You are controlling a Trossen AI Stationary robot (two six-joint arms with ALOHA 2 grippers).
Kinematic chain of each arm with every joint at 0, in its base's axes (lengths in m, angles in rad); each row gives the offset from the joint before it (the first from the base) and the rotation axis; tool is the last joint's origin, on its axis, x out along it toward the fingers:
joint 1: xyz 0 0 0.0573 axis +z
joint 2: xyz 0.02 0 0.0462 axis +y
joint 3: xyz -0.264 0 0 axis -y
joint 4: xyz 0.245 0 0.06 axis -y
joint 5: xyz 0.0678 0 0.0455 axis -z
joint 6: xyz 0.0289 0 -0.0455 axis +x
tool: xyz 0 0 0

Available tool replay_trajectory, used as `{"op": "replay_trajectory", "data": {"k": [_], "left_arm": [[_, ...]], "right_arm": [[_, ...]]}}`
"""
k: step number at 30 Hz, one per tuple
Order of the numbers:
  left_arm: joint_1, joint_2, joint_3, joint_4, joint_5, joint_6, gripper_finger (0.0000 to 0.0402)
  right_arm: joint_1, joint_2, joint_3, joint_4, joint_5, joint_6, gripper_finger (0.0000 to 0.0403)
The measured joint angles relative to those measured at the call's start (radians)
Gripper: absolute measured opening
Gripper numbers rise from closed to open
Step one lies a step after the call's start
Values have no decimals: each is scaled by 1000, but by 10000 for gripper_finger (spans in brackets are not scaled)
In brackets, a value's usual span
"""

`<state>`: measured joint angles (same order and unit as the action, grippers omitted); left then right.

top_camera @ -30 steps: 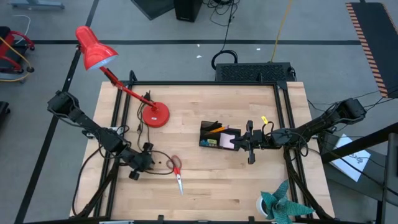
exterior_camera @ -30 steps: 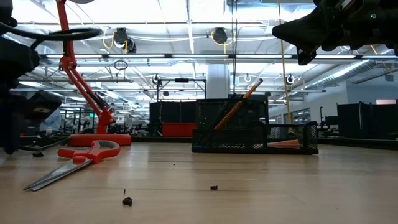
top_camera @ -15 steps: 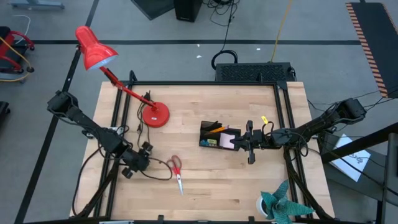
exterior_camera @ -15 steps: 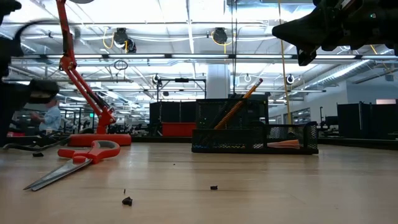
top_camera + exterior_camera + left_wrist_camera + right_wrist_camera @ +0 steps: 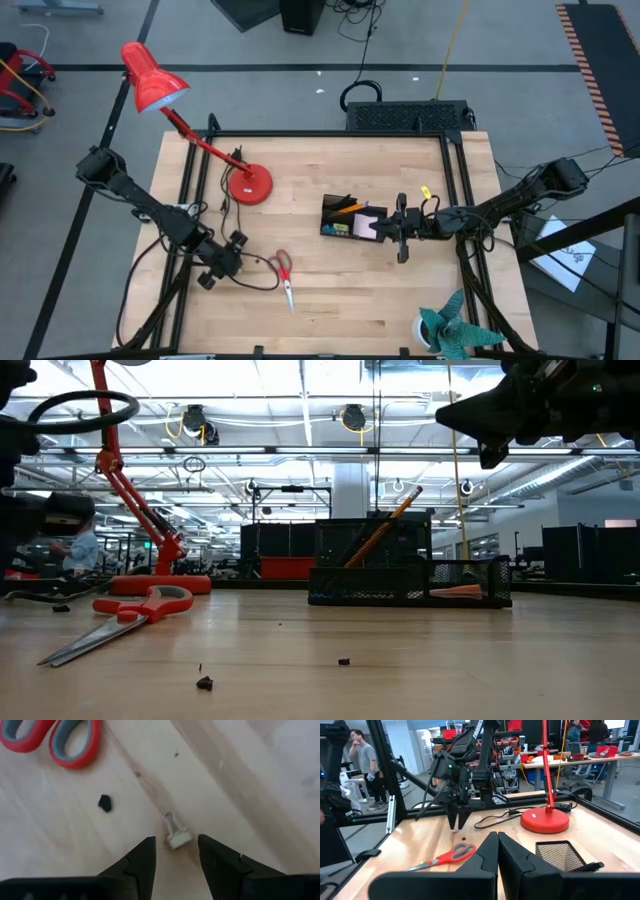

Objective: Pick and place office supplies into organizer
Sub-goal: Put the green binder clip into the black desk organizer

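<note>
The red-handled scissors (image 5: 285,275) lie flat on the wooden table, handles (image 5: 55,740) toward the far edge. Just left of them my left gripper (image 5: 238,262) points steeply down, open. A small pale clip (image 5: 175,832) lies on the table just ahead of its fingertips (image 5: 175,851), and neither finger touches it. The black mesh organizer (image 5: 352,217) stands mid-table, holding an orange pencil (image 5: 385,528) and a pink note pad (image 5: 364,226). My right gripper (image 5: 400,230) hangs level and shut at the organizer's right end, fingers together (image 5: 496,851).
A red desk lamp stands on its round base (image 5: 250,185) at the far left, with a cord trailing by it. A teal leafy object (image 5: 455,330) sits at the near right corner. A tiny yellow tag sits on my right gripper's cable loop. Dark crumbs (image 5: 105,803) dot the wood.
My left gripper has tipped and rolled at the wrist and risen slightly, staying beside the scissors' handles. Its cable loop has swung higher in the low view. The scissors and the organizer have kept their places.
</note>
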<state>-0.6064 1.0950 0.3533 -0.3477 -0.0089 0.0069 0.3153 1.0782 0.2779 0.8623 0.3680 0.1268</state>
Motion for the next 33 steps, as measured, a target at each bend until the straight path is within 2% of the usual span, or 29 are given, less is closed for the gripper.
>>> {"op": "replay_trajectory", "data": {"k": [5, 10, 18, 33], "left_arm": [[-1, 0, -7, 55, 14, -132, 154], [-1, 10, -7, 43, -18, -163, 154], [-12, 126, 0, 91, -27, -352, 154], [-23, 151, -2, 99, -22, -442, 154]], "right_arm": [[0, 0, 0, -2, -1, 0, 0], [0, 0, 0, -2, -2, 0, 0], [0, 0, 0, -2, -2, 18, 0], [0, 0, 0, -2, -3, 18, 0]]}}
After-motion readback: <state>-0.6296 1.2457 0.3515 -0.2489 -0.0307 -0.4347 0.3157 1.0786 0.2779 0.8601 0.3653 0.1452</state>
